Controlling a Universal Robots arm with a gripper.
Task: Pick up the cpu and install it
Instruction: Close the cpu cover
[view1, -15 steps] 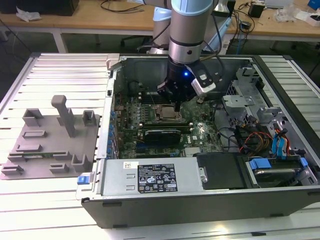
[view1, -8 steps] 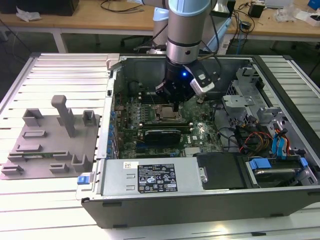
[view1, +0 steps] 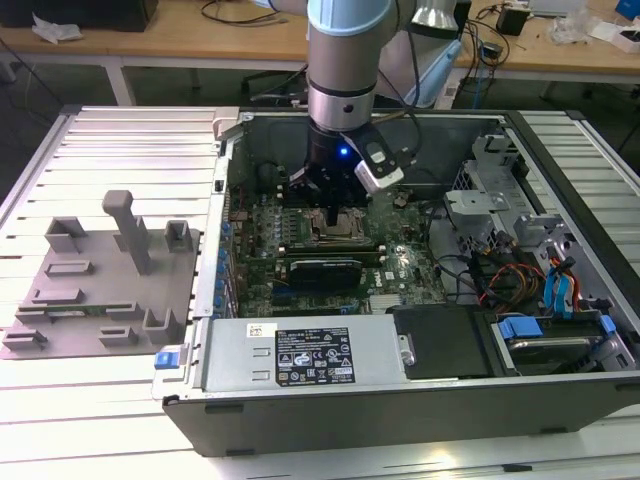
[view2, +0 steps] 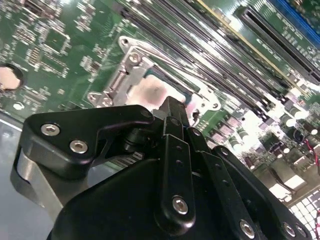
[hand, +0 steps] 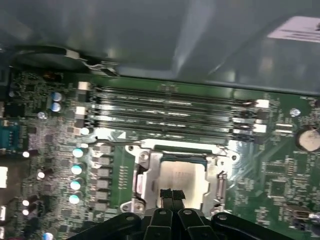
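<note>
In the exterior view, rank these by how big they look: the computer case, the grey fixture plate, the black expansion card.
Largest to smallest:
1. computer case
2. grey fixture plate
3. black expansion card
The gaps are clear.

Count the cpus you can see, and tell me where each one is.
1. The cpu lies in the socket, just under the hand, beside the memory slots. The arm hides part of the motherboard.

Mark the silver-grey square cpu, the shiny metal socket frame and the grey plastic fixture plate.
cpu (hand: 182, 176): first wrist view, middle of its top.
socket frame (hand: 148, 172): first wrist view, one side bar.
fixture plate (view1: 100, 288): exterior view, flat bare base.
</note>
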